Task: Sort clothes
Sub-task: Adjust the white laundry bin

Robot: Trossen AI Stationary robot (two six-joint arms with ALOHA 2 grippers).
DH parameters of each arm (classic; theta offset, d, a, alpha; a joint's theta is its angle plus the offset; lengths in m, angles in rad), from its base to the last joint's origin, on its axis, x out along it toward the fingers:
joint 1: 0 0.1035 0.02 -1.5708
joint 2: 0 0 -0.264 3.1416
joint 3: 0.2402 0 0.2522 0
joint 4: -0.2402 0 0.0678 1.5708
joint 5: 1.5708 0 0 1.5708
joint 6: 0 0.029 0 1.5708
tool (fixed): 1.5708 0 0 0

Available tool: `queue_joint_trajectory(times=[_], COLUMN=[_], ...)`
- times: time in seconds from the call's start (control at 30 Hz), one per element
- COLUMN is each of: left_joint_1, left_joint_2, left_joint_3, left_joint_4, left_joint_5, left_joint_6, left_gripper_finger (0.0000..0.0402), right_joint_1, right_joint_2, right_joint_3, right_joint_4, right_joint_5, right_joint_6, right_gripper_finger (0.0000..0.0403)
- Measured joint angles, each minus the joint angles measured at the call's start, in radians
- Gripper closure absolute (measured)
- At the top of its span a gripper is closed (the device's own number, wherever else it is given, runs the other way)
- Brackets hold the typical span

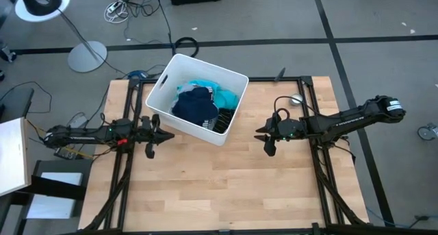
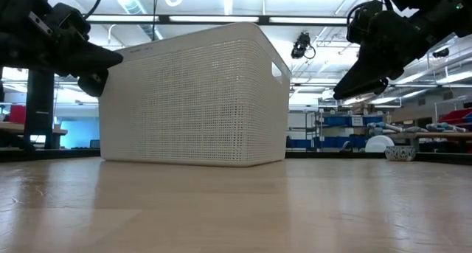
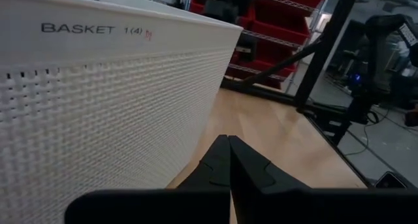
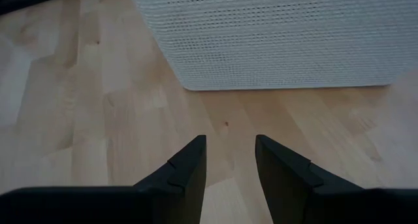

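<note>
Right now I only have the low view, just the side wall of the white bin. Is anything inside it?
Observer: Yes. The high view shows a dark navy garment on top, and a teal shirt beneath it, toward the far side of the white bin.
Operator: Is my left hand open?
Observer: No, the left hand is shut, fingertips together, empty, beside the bin's wall.
Operator: And the right?
Observer: The right hand is open and empty, above bare table, pointing at the bin.

Dark jointed arms (image 1: pixel 349 117), black wedge-shaped fingers (image 4: pixel 189 168)
</note>
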Motion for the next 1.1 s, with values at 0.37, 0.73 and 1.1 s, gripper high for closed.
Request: queue_joint_trajectory(times=[0.37, 0.73, 1.1], left_joint_1=[-0.012, -0.012, -0.012], left_joint_2=[-0.092, -0.136, -0.136], left_joint_3=[0.000, 0.000, 0.000], left_joint_4=[-0.002, -0.059, -0.062], left_joint_5=[0.011, 0.045, 0.042], left_joint_6=[0.031, 0.025, 0.004], left_gripper_finger=[0.0400, 0.0400, 0.0400], right_joint_1=[0.000, 0.002, -0.143], right_joint_2=[0.000, 0.003, 0.240], right_joint_3=[0.000, 0.000, 0.000], right_joint_4=[-0.005, 0.231, 0.593], right_joint_5=[0.000, -0.069, -0.049], right_joint_6=[0.001, -0.118, -0.284], right_gripper_finger=[0.0270, 0.0270, 0.0270])
